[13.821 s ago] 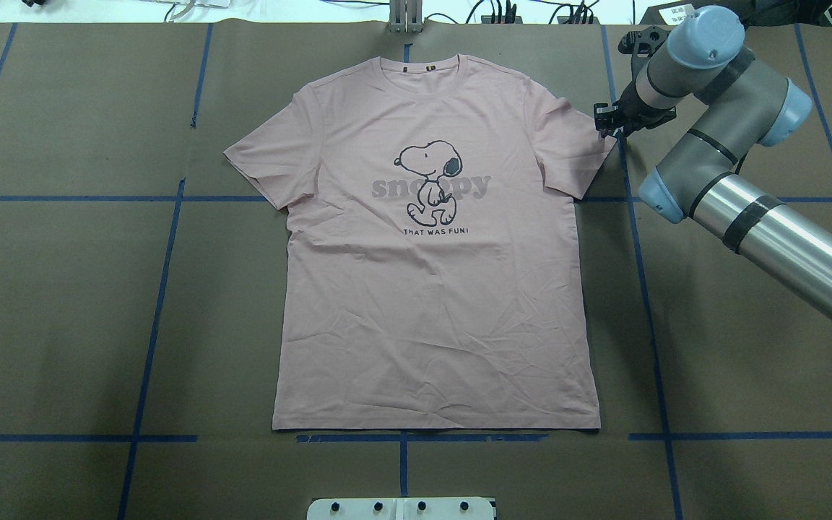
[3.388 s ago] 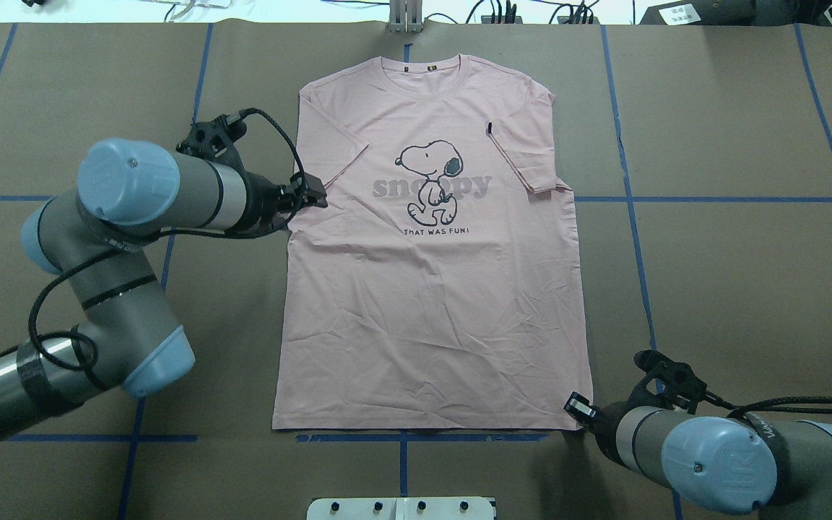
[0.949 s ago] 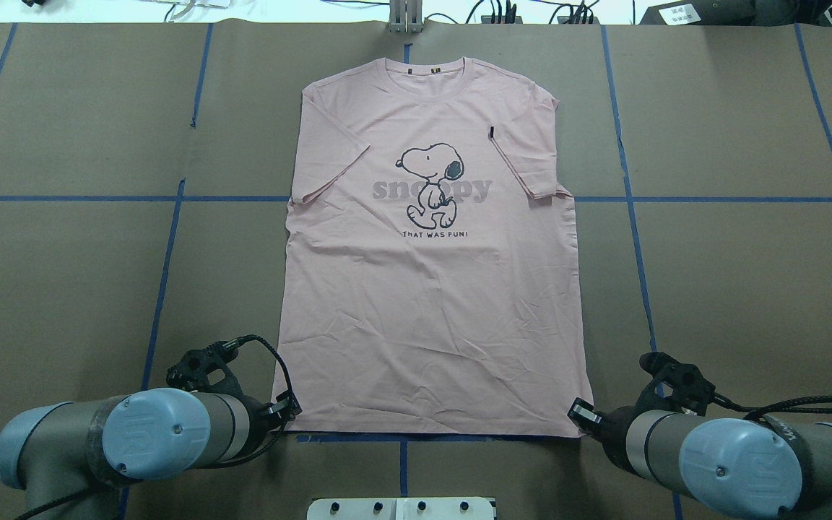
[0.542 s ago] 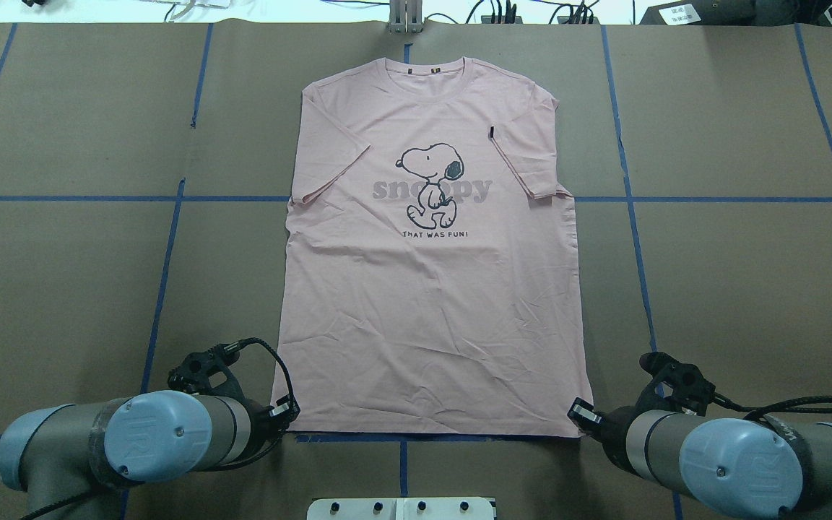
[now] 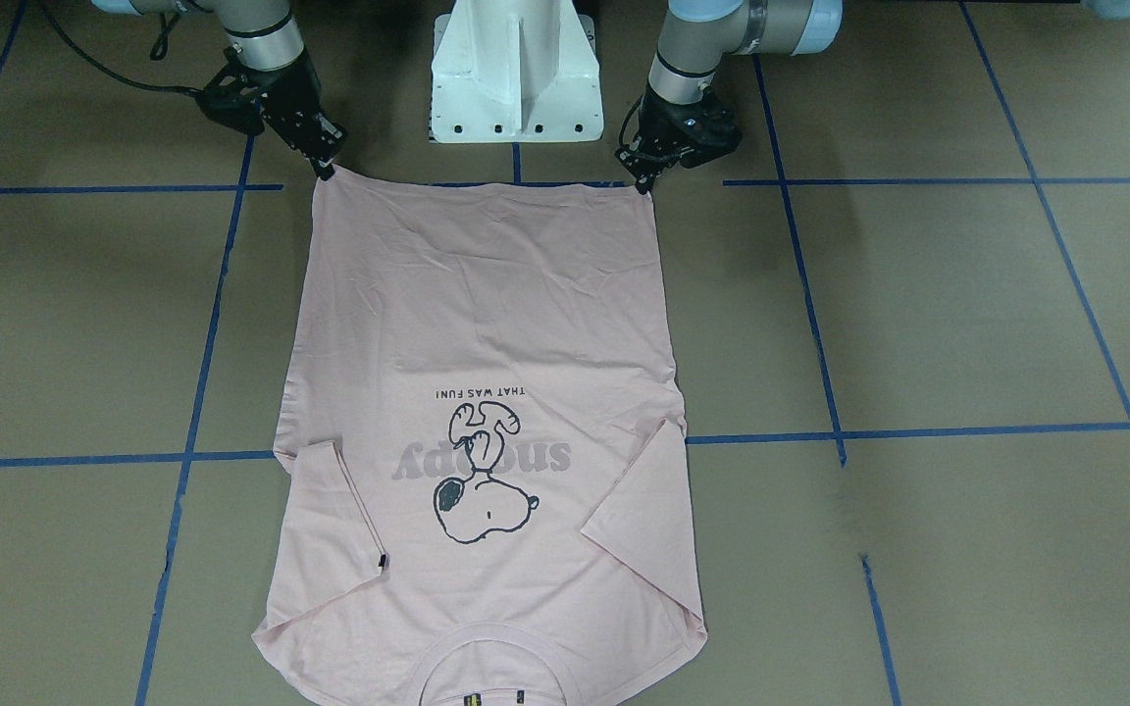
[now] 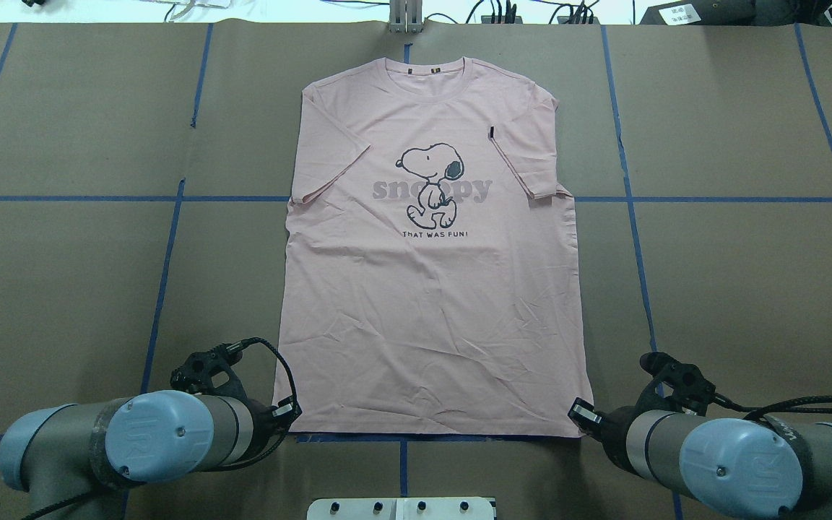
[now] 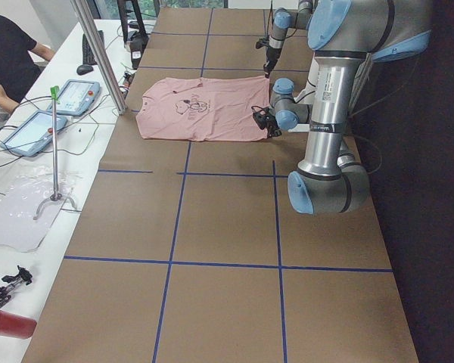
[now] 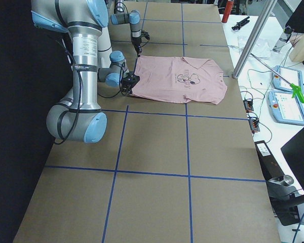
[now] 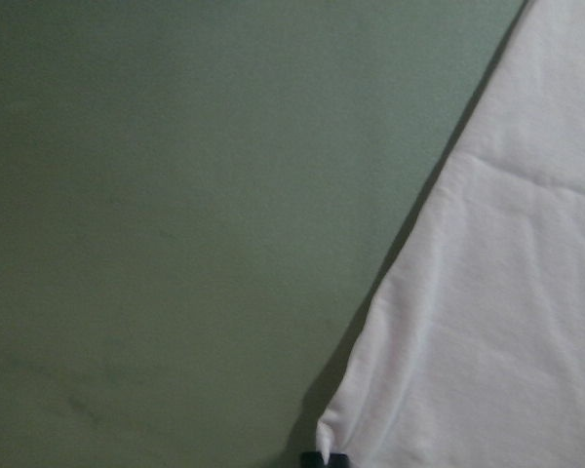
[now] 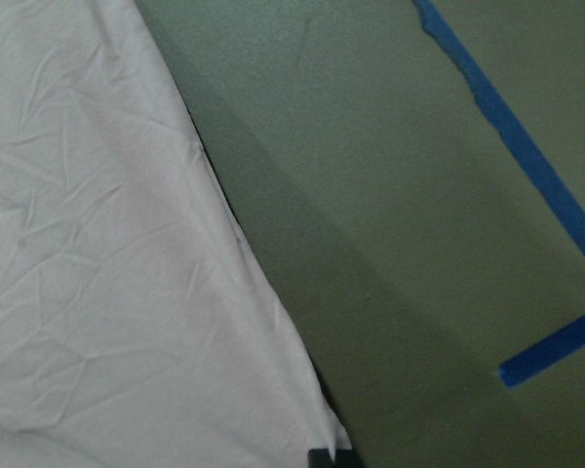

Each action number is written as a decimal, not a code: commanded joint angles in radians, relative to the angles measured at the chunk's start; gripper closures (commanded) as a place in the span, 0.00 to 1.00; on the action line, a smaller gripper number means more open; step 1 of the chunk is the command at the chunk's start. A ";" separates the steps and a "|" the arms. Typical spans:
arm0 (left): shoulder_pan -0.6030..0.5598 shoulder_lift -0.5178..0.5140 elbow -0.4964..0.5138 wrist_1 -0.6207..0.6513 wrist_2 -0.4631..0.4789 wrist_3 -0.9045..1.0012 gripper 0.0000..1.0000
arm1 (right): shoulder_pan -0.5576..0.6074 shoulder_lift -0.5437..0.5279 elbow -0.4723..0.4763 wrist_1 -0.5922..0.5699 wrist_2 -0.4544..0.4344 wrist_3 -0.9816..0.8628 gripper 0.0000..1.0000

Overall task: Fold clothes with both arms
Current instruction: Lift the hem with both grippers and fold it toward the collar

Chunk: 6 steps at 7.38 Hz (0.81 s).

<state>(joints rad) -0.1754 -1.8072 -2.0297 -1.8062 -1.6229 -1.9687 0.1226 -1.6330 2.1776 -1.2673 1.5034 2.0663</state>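
Spread flat and print-up in the middle of the paper-covered table [image 6: 748, 303]: the pink Snoopy T-shirt [image 6: 430, 310], collar toward the far edge, hem toward the robot. Both sleeves folded inward over the chest, with the small black sleeve tag [image 6: 491, 132] showing beside the dog print [image 6: 430, 177]. Pinched at the hem's two near corners: on one side by the left gripper [image 6: 289, 413], closed on the cloth, with a little pucker of fabric at its fingertip [image 9: 322, 460]; on the other by the right gripper [image 6: 576, 413], likewise clamped on its corner. Reaching in low from outside the shirt, the left arm [image 6: 156, 437] and the right arm [image 6: 734, 458].

Just behind the hem, between the two arms, the white pedestal base [image 5: 516, 78], touching neither cloth nor gripper. Right beyond the collar, at the far edge, a metal post [image 6: 406, 16]. Running under and around the shirt, blue tape lines [image 6: 163, 274].

Against 13.8 s back: sleeves then spread wide, right arm alone in view, up at the far sleeve. Against 3.4 s back: left gripper then at the left sleeve, now down at the hem corner; right gripper in the same place. Over the last half second, barely a shift.

Wide stretches of brown paper on either side of the shirt; only a short strip between collar and far edge. Past that edge, on a white bench, teach pendants [image 7: 77, 97] and cables
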 commanded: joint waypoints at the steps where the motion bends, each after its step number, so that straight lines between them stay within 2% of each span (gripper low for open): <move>1: 0.036 0.000 -0.168 0.168 -0.003 -0.053 1.00 | -0.018 -0.037 0.043 0.006 0.000 0.000 1.00; 2: 0.075 0.002 -0.241 0.227 -0.003 -0.076 1.00 | -0.040 -0.056 0.077 0.006 0.000 0.000 1.00; 4: 0.083 0.003 -0.321 0.274 -0.006 -0.113 1.00 | -0.043 -0.149 0.199 0.006 0.001 0.000 1.00; 6: 0.053 -0.011 -0.340 0.321 -0.017 -0.108 1.00 | 0.052 -0.127 0.200 0.006 0.000 -0.006 1.00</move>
<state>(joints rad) -0.1033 -1.8114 -2.3569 -1.5100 -1.6373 -2.0782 0.1163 -1.7653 2.3692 -1.2610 1.5033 2.0650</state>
